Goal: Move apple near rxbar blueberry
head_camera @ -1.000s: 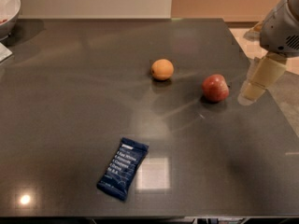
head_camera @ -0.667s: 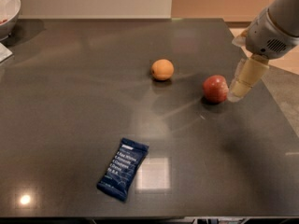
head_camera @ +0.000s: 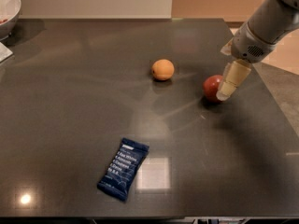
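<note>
Camera view puts the snack bar [head_camera: 124, 168] nearest you, flat on the table [head_camera: 70, 106], left of centre. The apple [head_camera: 212, 87] rests on the table well apart from it, farther back on the right. So, as I judge it, nothing of the move is done yet: lifting, carrying and setting down remain. The gripper [head_camera: 225, 93] hangs at the apple's right side, overlapping it. It is open, but you cannot tell whether it is touching. Beyond sits the orange [head_camera: 163, 69], apart from both.
</note>
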Controlling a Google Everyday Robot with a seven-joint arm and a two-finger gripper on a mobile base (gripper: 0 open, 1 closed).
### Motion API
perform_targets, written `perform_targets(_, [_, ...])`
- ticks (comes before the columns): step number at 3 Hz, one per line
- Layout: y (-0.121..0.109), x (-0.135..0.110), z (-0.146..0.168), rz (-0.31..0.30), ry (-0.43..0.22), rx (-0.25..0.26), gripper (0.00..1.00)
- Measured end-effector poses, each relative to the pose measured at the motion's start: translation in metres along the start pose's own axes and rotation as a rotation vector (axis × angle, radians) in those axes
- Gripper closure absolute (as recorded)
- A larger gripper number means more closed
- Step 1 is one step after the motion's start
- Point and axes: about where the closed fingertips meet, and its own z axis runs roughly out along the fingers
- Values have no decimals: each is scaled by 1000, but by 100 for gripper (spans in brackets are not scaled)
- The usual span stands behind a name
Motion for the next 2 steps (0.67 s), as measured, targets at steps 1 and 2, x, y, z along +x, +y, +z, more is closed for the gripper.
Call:
perform_targets(1, [-3,2,13,-6,8,-34,0])
perform_targets(2, [1,3,21,-19,12,-66,19])
